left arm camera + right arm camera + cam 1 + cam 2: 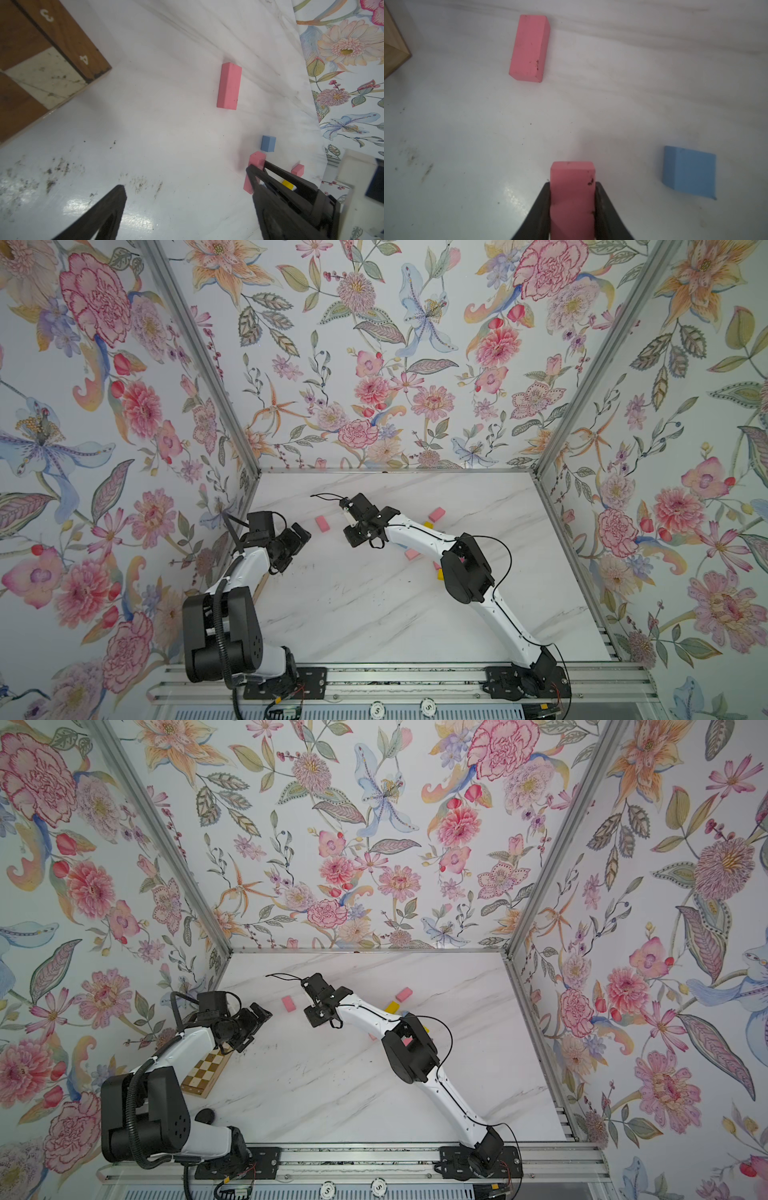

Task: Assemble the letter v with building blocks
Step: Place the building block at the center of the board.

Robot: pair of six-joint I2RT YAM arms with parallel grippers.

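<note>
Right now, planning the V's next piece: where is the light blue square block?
In both wrist views the light blue square block lies on the white marble table, beside the pink oblong block gripped in the right tool.

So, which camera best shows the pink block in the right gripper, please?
Right wrist view: the pink block looms between the right gripper's fingers. Left wrist shows it small, partly covered; top views don't clearly show it.

You had: one brown-and-cream checkered board (206, 1071), border numbered 3 and 4, lying at the left edge of a smudged marble tabletop (332, 1094), floral-papered walls (374, 824) around, two tokens (328, 1190) by the front rail (353, 1160).
</note>
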